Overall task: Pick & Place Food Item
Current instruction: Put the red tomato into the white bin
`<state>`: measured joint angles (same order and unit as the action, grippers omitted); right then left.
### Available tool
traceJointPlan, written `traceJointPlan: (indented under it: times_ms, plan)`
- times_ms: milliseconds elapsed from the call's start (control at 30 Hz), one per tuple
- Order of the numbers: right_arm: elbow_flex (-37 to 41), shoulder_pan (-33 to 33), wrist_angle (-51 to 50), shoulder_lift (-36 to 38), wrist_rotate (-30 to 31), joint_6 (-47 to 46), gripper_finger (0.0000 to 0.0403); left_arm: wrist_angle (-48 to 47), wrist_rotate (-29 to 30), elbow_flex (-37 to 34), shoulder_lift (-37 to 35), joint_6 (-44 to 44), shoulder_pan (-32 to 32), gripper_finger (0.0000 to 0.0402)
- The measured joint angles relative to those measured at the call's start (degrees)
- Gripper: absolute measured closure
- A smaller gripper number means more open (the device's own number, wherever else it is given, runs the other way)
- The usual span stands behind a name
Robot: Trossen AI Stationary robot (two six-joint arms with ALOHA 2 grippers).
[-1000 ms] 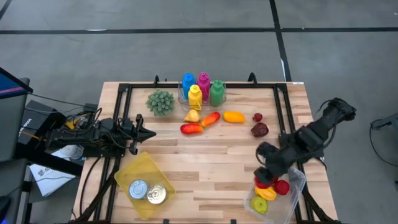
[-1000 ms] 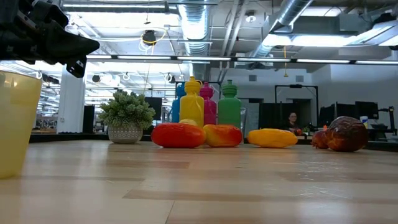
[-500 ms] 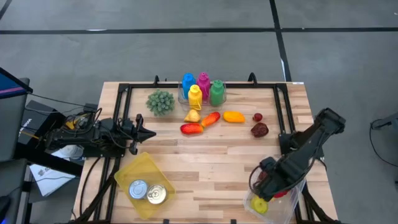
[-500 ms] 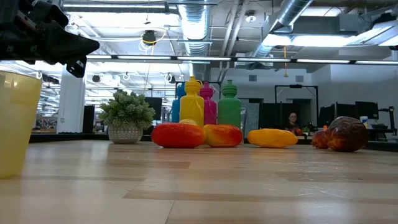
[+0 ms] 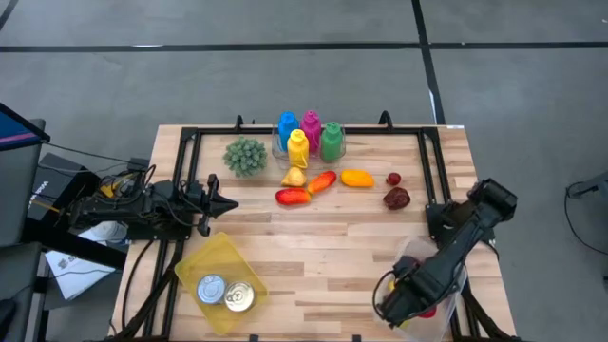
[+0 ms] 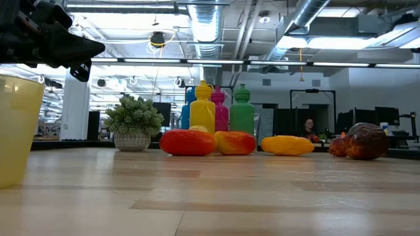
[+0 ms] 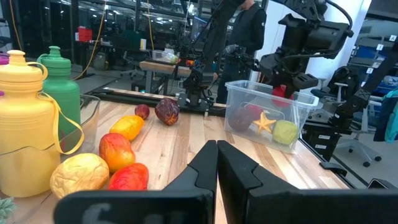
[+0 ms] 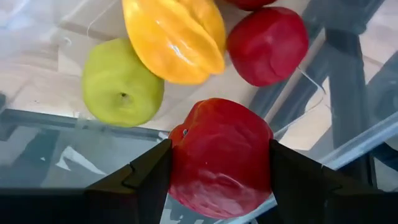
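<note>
At the near right corner of the pale wooden counter (image 5: 323, 247), the right pincer (image 8: 219, 163) hangs over the clear plastic bin (image 7: 267, 106), pinching a round red apple-like fruit (image 8: 221, 155) between its two dark fingers (image 8: 143, 180). The right wrist view shows that fruit just above the bin's contents: a green apple (image 8: 122, 82), a yellow star-shaped fruit (image 8: 177, 37) and another red fruit (image 8: 268, 43), all lying on the bin's floor.

At the near left of the counter sits a translucent yellow plastic tub (image 5: 195, 266) with two silver tin cans (image 5: 224, 291) side by side in it. Just beyond the tub, at the left edge, the left pincer (image 5: 226, 202) hovers above the counter with its fingers pressed together, pointing towards the middle.

Further back, in a loose row across the middle, lie a red pepper-like piece (image 5: 293, 197), an orange-red fruit (image 5: 322, 180), a yellow lemon-like piece (image 5: 294, 176), a yellow-orange mango-shaped fruit (image 5: 357, 178), a dark maroon lumpy fruit (image 5: 396, 198) and a small dark red round fruit (image 5: 393, 179).

At the far edge stand four plastic bottles close together, blue (image 5: 288, 123), magenta (image 5: 311, 123), yellow (image 5: 298, 147) and green (image 5: 331, 141), with a small green potted plant (image 5: 245, 155) to their left. In the room beyond, the left wrist view shows a person in dark clothing (image 7: 249, 31).
</note>
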<state>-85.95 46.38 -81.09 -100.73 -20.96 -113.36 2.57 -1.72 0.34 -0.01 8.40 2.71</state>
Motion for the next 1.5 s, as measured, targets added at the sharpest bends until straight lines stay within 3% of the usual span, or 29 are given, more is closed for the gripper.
traceJointPlan:
  times_ms: [667,1067,1500]
  plan:
    - [0.0,2.0,2.3,0.7,-1.3,-3.7,0.0171,0.0,0.0,0.0,0.0,0.0,0.0,0.0401]
    - [0.0,2.0,3.6,0.7,-3.2,-3.5,0.012,0.0,0.0,0.0,0.0,0.0,0.0,0.0401]
    - [-1.4,0.6,4.0,0.7,-2.8,3.1,0.0111,0.0,0.0,0.0,0.0,0.0,0.0,0.0401]
